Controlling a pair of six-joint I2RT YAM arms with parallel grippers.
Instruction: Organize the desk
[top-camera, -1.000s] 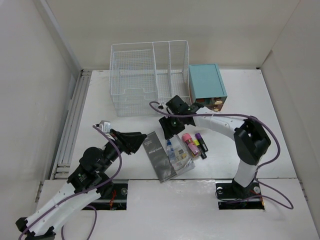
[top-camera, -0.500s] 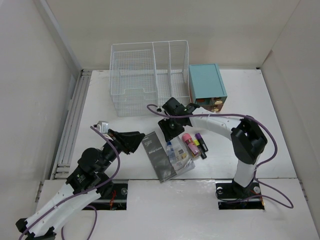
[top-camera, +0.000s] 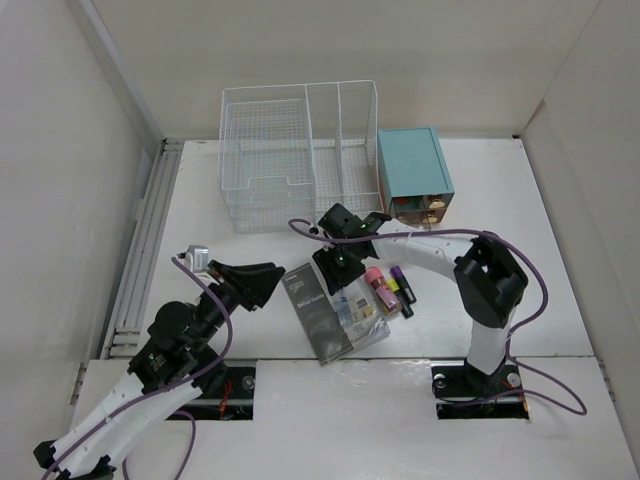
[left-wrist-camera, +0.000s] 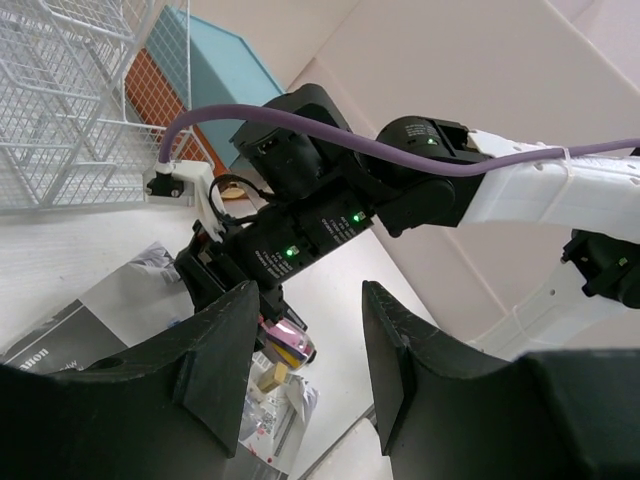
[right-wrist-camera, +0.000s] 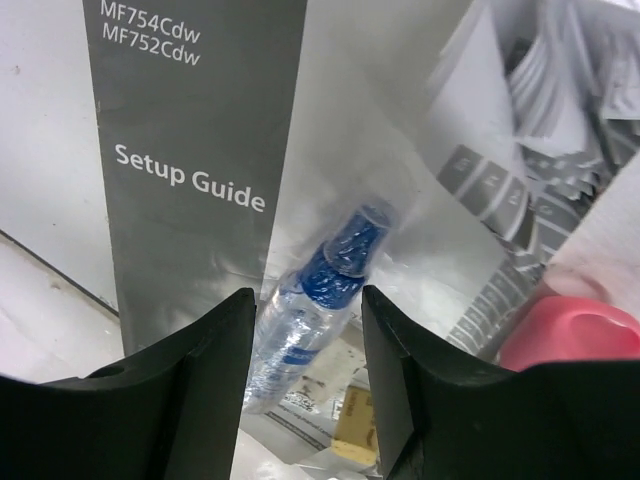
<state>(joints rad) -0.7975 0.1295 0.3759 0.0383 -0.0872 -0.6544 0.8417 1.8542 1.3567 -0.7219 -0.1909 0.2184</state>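
Note:
On the white desk (top-camera: 505, 205) lies a grey "Setup Guide" booklet (top-camera: 312, 308) with a clear plastic bag (top-camera: 362, 312) beside it. Inside the bag is a clear bottle with a blue cap (right-wrist-camera: 322, 292). My right gripper (top-camera: 336, 268) hangs open just over the bag. In the right wrist view its fingers stand on either side of the bottle (right-wrist-camera: 308, 385), and the right finger is clear of it. My left gripper (top-camera: 262, 281) is open and empty, left of the booklet and aimed at the right arm (left-wrist-camera: 310, 375). Pink (top-camera: 377, 282) and purple (top-camera: 401, 284) highlighters lie right of the bag.
A white wire-mesh rack (top-camera: 298, 155) stands at the back, with a teal box with orange drawers (top-camera: 413, 172) to its right. A rail runs along the desk's left edge (top-camera: 145, 240). Two cutouts at the near edge hold the arm bases (top-camera: 480, 385).
My right gripper has slid a little nearer over the bag and booklet edge. My left arm has drawn back slightly to the left.

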